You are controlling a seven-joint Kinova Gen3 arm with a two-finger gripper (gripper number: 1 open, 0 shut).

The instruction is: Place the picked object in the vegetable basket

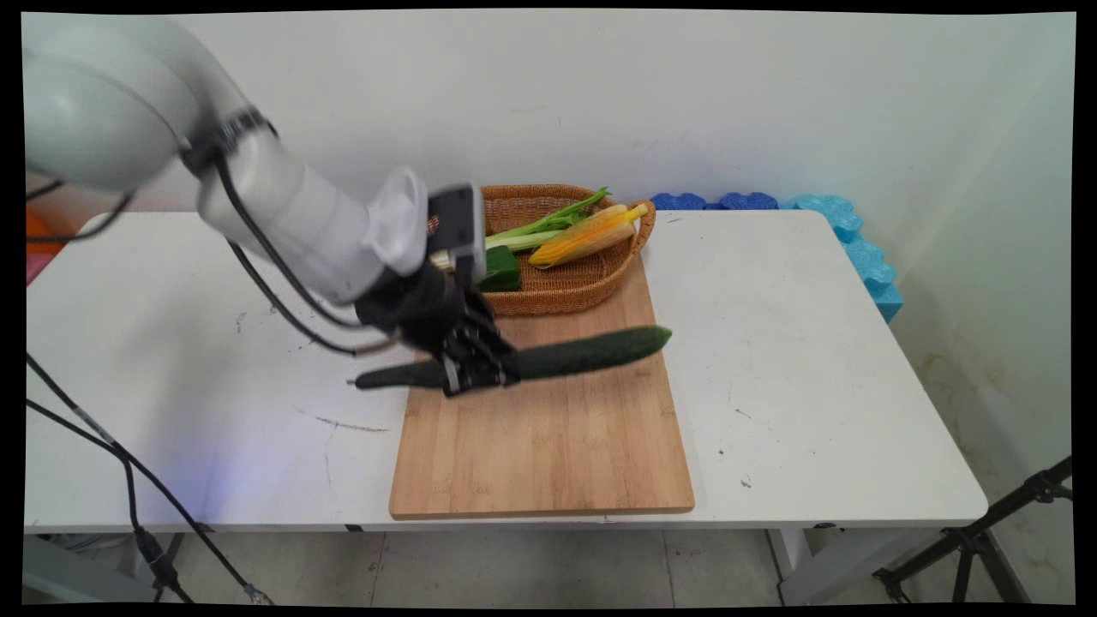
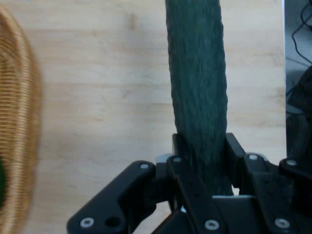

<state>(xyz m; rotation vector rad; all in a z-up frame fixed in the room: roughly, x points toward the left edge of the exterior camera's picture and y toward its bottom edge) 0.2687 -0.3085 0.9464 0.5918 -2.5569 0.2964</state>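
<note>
Gripping a cucumber [image 1: 591,352] with my end effector [image 1: 476,372].
I'm holding it over the board [image 1: 548,446], near the basket [image 1: 566,291].

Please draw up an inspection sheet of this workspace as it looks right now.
Surface: white table, scuffed, bearing a wooden cutting board.
Job's things: cucumber held over the board's far end, its left tip past the board's edge.
Clutter: wicker basket on the board's far end, holding corn, green stalks and a dark green item.
Grippers: tool shut on the cucumber.
Cables: black cables hang at left.
Surroundings: white wall; blue foam pieces behind the table; tripod leg at lower right.
</note>
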